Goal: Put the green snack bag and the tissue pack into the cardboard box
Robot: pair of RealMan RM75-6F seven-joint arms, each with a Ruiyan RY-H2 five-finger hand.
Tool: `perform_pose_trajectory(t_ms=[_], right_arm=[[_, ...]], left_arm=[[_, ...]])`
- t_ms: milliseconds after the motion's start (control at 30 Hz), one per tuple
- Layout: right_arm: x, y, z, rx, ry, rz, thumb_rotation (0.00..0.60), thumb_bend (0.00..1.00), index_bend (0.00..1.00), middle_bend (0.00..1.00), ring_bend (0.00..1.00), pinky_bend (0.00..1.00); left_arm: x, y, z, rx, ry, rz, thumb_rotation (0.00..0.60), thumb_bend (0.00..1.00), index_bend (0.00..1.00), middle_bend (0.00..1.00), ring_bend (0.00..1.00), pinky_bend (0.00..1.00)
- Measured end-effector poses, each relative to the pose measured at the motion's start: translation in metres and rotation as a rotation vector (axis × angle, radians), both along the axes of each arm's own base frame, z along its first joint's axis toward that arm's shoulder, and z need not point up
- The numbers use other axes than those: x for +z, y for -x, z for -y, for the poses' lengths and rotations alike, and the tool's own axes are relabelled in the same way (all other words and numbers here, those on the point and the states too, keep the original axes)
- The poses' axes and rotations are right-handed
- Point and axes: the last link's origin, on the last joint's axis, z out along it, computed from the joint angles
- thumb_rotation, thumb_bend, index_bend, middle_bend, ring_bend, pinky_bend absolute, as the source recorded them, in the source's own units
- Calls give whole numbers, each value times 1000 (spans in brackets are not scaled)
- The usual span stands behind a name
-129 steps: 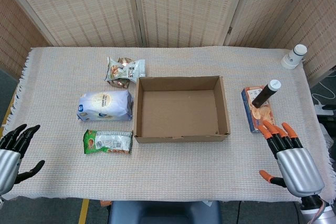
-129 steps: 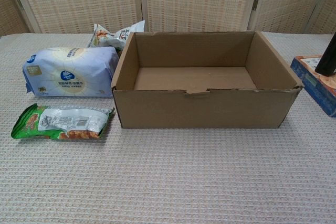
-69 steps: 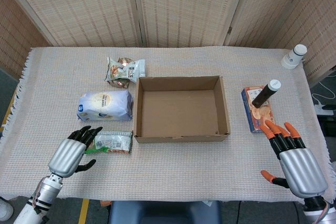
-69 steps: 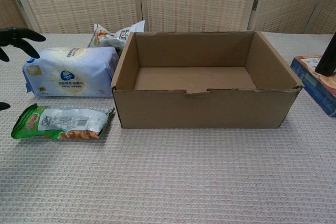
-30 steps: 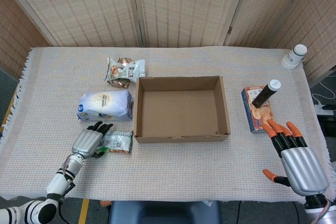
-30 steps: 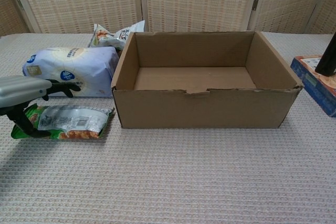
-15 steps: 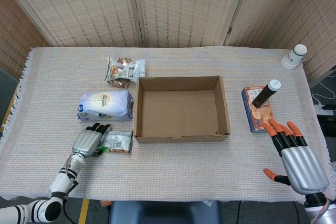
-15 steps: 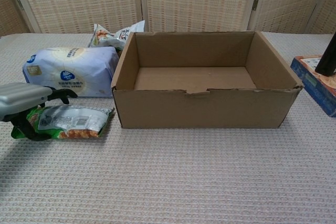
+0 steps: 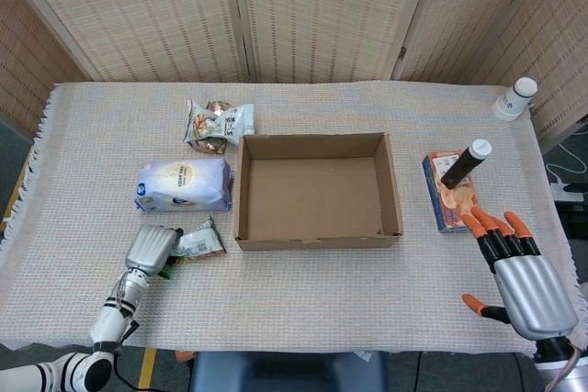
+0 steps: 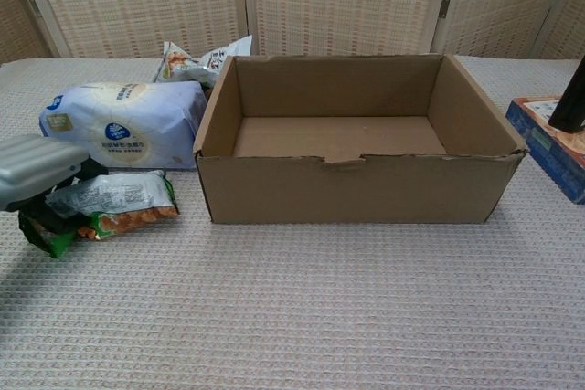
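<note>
The left hand (image 9: 152, 247) grips the left end of the snack bag (image 9: 199, 242), its fingers curled over the crumpled green edge, at about 8 o'clock from the box (image 9: 318, 192). The bag looks light, thin and crinkly, probably slippery foil that buckles under a squeeze, so a hold across a sealed end seems sounder than one on the puffed middle. Its long axis runs roughly 9 to 3 o'clock, the free end pointing toward the box's near-left corner and tilted slightly up in the chest view.

Just beyond the bag, at 12 o'clock from it, lies the tissue pack (image 9: 184, 184), beside the box's left wall, long axis also 9 to 3. It looks soft, squashy and light; a broad grasp across its width should suit.

The right hand (image 9: 514, 273) hovers with fingers spread, holding nothing, well to the box's 4 o'clock.
</note>
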Motion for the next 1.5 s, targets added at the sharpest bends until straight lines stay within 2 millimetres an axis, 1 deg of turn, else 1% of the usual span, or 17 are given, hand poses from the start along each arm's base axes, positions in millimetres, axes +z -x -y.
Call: perform_pose_trajectory(t_ms=[100,200,300,500,600,700,800,833,900,933,1033,1100,1200,1300,1333,1433,1500], right_arm=[[0,0,0,-1,0,1,600,4,39,9,0,0],[1,0,0,0,-1,3,600,4,39,9,0,0],[1,0,0,1,0,4,600,4,39,9,0,0],[2,-1,-1,6,2,8,600,4,39,9,0,0],[1,-1,-1,10,-5,7,600,5,39,9,0,0],[0,-2,-2,15,-8,8,600,4,39,9,0,0],[1,-3,-2,18,-6,10,600,4,39,9,0,0],[1,-2,-2,16,-6,10,600,4,39,9,0,0],[0,-2,-3,13,-8,8,600,4,38,9,0,0],[0,-2,-3,13,-11,8,600,4,37,9,0,0],[0,-2,-4,17,-16,11,600,4,37,9,0,0],[1,-2,-4,16,-16,13,600,4,36,9,0,0],[2,-2,-4,17,-12,17,600,4,36,9,0,0],[4,-2,-4,14,-9,20,600,4,36,9,0,0],[5,-2,-3,11,-8,20,600,4,36,9,0,0],[6,-1,-1,4,-4,21,600,4,35,9,0,0],[7,0,0,-1,-2,20,600,4,35,9,0,0]], left_arm=[[5,-1,2,-29,-18,10,600,454,746,850,719,825],[16,-3,4,-41,-32,17,600,454,749,861,728,831],[32,-5,7,-48,-45,21,600,455,753,868,734,838],[76,-16,18,-50,-67,-1,600,455,761,882,753,869],[102,-29,24,-60,-84,-40,600,457,766,885,756,871],[130,-50,27,-88,-117,-67,600,460,767,886,755,871],[155,-80,27,-137,-158,-81,600,463,767,888,757,874],[162,-95,28,-167,-171,-83,600,463,768,888,758,875],[167,-117,28,-218,-186,-83,600,463,768,889,758,876],[169,-134,29,-259,-195,-77,600,463,768,889,758,876],[164,-167,29,-349,-205,-50,600,467,769,889,758,875],[155,-179,28,-379,-205,-12,600,471,771,890,758,874],[134,-198,27,-419,-198,65,600,471,773,892,758,874],[107,-216,23,-457,-199,136,600,471,773,893,758,874],[97,-223,20,-471,-205,157,600,472,773,893,759,874],[74,-238,9,-503,-234,189,600,479,773,895,761,874],[64,-247,2,-521,-254,201,600,485,773,896,762,874]])
